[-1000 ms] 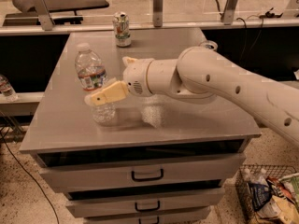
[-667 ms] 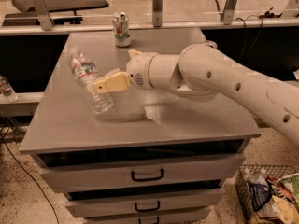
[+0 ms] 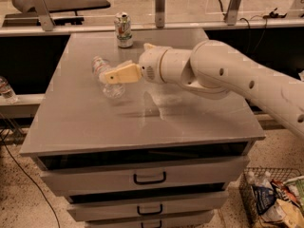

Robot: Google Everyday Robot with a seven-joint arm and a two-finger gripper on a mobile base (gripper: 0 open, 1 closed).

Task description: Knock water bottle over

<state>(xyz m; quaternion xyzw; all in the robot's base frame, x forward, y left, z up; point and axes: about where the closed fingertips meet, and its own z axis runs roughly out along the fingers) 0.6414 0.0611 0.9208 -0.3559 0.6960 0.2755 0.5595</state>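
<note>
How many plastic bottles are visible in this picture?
2. The water bottle lies tipped on the cabinet top, behind the gripper; a small bottle stands at the left edge, off the cabinet. The basket at lower right may hide more.

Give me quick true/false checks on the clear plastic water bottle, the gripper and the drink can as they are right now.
1. The clear ribbed plastic water bottle stands upright on the grey cabinet top. False: it lies on its side there.
2. The beige gripper is right at the bottle, over the left half of the top. True.
3. The silver drink can stands upright near the back edge, apart from the bottle. True.
4. The wire basket sits on the cabinet top. False: it is on the floor, to the right of the cabinet.
</note>
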